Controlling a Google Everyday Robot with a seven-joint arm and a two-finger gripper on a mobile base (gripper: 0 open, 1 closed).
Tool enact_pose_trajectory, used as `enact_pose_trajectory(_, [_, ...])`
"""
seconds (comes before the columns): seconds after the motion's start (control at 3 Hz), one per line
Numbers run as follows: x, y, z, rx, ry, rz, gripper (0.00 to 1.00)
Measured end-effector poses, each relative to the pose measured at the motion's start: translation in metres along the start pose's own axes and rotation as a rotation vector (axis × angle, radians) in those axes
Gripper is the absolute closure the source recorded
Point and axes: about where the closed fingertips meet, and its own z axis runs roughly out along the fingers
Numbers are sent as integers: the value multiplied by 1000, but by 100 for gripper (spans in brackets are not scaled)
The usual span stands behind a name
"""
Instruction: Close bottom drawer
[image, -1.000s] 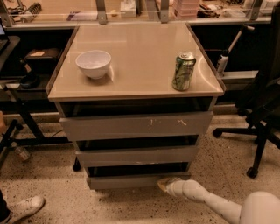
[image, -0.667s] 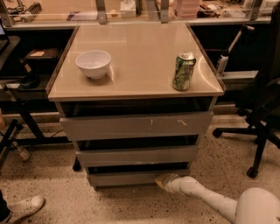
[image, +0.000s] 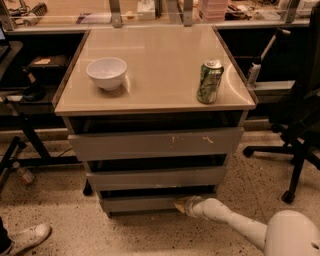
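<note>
Gripper: the gripper (image: 182, 205) is low near the floor, its tip against the right part of the bottom drawer's front; whether it is spread or pressed together cannot be told.
Arm: a pale arm (image: 231, 218) runs back from the gripper to the lower right.
Bottom drawer: the bottom drawer (image: 140, 203) lies straight ahead of the gripper and touches it. Its plain grey front shows only a thin dark strip above it.
Other drawers: the middle drawer front (image: 155, 178) is just above the gripper, the scratched top drawer front (image: 155, 144) higher again.
Cabinet top: well above the gripper, the tabletop (image: 160, 55) carries a white bowl (image: 106, 73) up to the left and a green can (image: 209, 81) up to the right.
Surroundings: an office chair (image: 300, 135) stands off to the gripper's right, a white shoe (image: 27, 237) far to its left.
Progress: the drawer looks nearly home. What seems left is a last short push until the front sits flush, then backing off. Whether it is fully seated already cannot be told.
</note>
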Motion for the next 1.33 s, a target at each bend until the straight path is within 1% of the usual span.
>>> enact_pose_trajectory(0.33, [14,6,-18,-12,59,16,100])
enact_pose_trajectory(0.67, [10,-8,-61,51,136,87,100])
enact_pose_trajectory(1.0, [-42,-34,-100,195,148,201,100])
enact_pose_trajectory(1.33, [-57,-42,-117,250,142,225,89])
